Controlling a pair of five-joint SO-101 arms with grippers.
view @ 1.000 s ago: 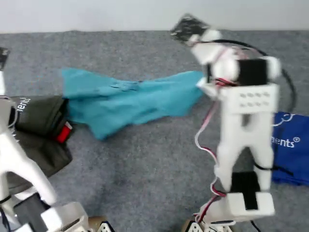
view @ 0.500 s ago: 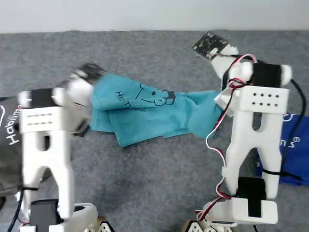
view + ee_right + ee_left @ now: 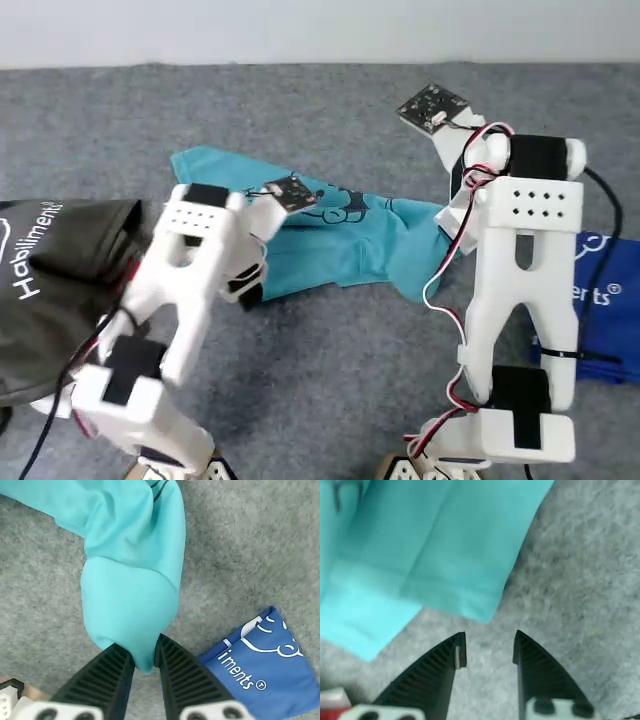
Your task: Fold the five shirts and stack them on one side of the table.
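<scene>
A teal shirt (image 3: 330, 240) lies crumpled across the middle of the grey table. My right gripper (image 3: 144, 666) is shut on a bunched end of the teal shirt (image 3: 132, 600) at its right side. My left gripper (image 3: 487, 652) stands open just above the carpet, close to the hem of the teal shirt (image 3: 430, 555) and touching nothing. In the high view the left arm (image 3: 190, 290) covers the shirt's left part, the right arm (image 3: 520, 250) its right end.
A dark grey shirt (image 3: 50, 290) is heaped at the left edge. A blue shirt (image 3: 600, 310) lies at the right edge, behind the right arm, and appears as a folded blue shirt (image 3: 255, 675) beside the right gripper. Bare carpet (image 3: 340, 370) stretches in front.
The left arm swung in from the left edge to the teal shirt's left side. The shirt's left part got turned over, showing its print. The right arm shifted slightly right, still holding.
</scene>
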